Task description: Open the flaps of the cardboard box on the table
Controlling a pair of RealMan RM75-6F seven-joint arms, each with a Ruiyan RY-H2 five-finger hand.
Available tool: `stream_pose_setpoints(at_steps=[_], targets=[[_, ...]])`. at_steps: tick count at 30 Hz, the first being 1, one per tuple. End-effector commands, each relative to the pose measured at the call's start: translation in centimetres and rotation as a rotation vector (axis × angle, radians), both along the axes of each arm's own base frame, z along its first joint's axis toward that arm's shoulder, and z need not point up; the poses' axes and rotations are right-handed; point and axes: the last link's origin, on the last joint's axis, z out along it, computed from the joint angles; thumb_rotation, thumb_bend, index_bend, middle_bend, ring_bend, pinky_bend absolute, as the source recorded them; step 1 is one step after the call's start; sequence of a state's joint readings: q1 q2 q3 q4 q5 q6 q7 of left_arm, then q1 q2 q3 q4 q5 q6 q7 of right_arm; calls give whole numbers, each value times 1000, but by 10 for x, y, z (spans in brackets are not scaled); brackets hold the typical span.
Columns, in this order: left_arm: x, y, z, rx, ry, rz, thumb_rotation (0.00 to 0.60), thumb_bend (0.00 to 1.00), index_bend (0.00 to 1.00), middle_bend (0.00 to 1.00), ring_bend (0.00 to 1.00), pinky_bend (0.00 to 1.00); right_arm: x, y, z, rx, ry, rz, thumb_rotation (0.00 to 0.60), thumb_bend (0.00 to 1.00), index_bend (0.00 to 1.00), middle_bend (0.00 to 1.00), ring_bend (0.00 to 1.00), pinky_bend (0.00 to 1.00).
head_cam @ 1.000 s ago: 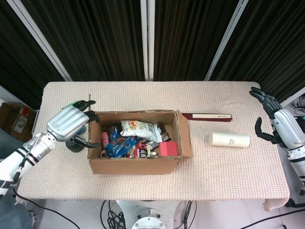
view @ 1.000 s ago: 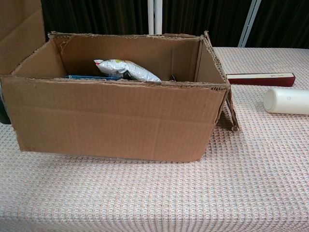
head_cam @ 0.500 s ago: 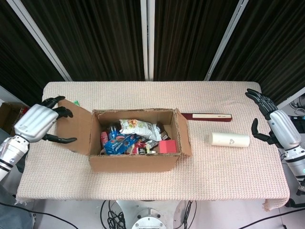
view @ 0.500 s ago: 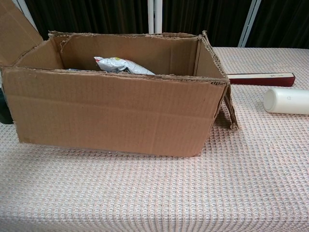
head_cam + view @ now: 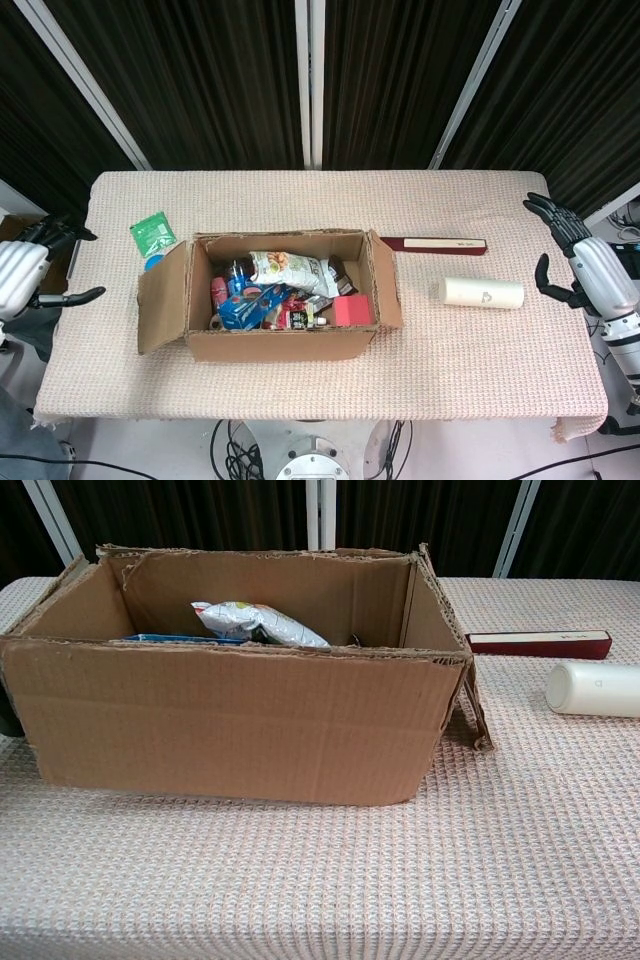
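Brown corrugated cardboard box [image 5: 285,300]: sitting centre frame on the bench [image 5: 480,360], flaps hanging outward. Light, stiff, creasing easily; best taken at flap edges. Left hand [image 5: 22,275] and right hand [image 5: 590,270]: hovering at frame edges, fingers spread, holding nothing.

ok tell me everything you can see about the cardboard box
The brown corrugated cardboard box sits upright, left of centre on the beige woven tablecloth. Its top is open: the left flap and right flap are folded outward and hang down the sides. Edges look ragged. Inside lie colourful snack packets. Neither hand touches it.
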State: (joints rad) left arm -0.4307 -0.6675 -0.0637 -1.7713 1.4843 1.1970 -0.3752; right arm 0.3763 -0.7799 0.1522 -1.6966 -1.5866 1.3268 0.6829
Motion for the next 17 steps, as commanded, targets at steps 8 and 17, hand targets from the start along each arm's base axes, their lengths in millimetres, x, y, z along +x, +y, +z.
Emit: stream_pose_setpoints(at_steps=[8,17], targets=[[-67,-71,-38,245,39,129,306,0,102,103,60,173,-107,96,-51,-186,494,-364,600,599,0,0,0,0],[-83,-95,-56,294,65,137,306,0,96,101,59,172,-135,129,-68,-239,468,-460,600,477,0,0,0,0]])
